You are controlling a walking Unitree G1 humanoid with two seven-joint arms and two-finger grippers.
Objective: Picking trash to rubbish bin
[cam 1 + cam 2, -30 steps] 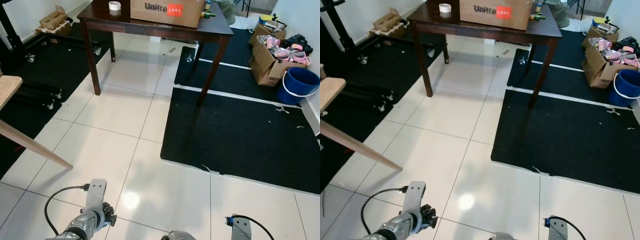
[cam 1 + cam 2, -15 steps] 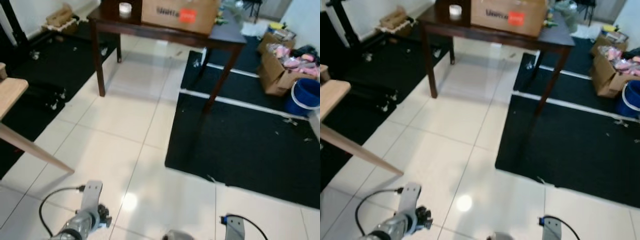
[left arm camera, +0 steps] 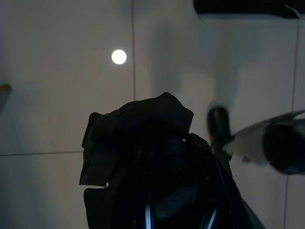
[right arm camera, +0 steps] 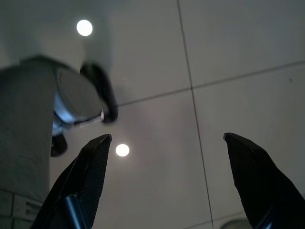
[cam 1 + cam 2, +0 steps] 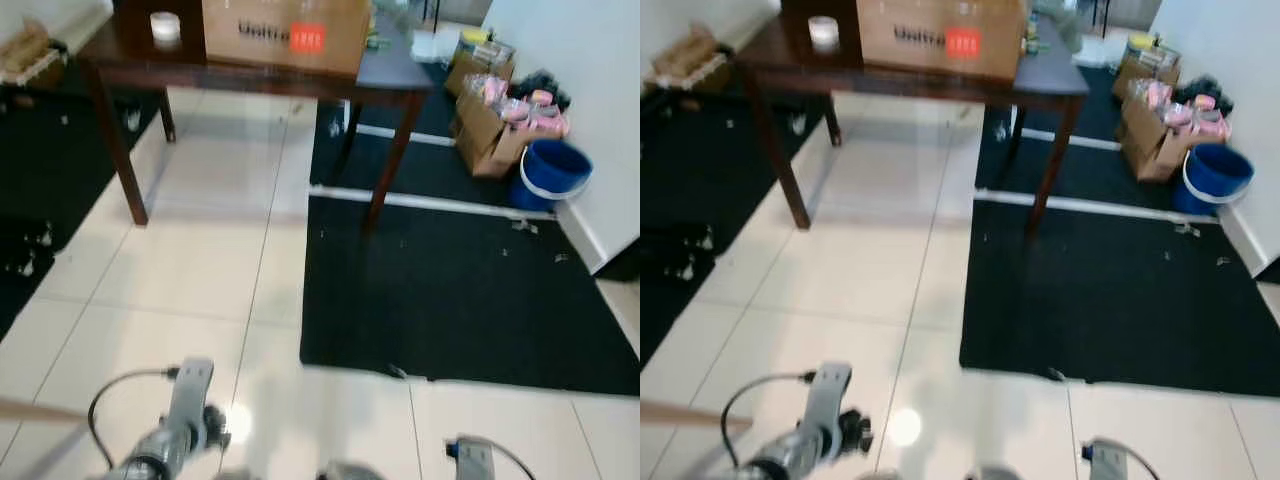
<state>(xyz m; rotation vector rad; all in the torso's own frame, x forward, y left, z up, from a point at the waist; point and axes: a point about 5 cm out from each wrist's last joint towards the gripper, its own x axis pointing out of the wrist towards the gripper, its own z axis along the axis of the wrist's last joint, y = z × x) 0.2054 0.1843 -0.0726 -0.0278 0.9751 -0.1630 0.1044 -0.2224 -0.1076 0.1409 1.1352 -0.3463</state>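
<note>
So a dark crumpled wad (image 3: 138, 143) is pinched in the left hand (image 3: 157, 191), high over the white tiled floor (image 5: 190, 270). It looks like crushed paper or thin plastic, though the wrist view is too dark for the material to be told for sure. The right hand (image 4: 167, 176) is spread wide with nothing between its fingers, and it hangs idle over the tiles.

Handling-wise, the wad is judged to be light and soft, probably springy, so it can be squashed without harm but could slip if only a loose flap is caught. A hold across its thick middle looks safest, and that seems to be roughly where it is gripped now.

Ahead, a dark desk (image 5: 390, 75) is seen with a cardboard box (image 5: 285, 35) and a tape roll (image 5: 164, 26) on top. A black mat (image 5: 450, 280) covers the floor to the right, with small scraps scattered on it. A blue bucket (image 5: 552, 172) sits by the wall next to open cartons (image 5: 490, 120); it may be what serves as the bin, but that can't be confirmed. The head views are a bit blurred.
</note>
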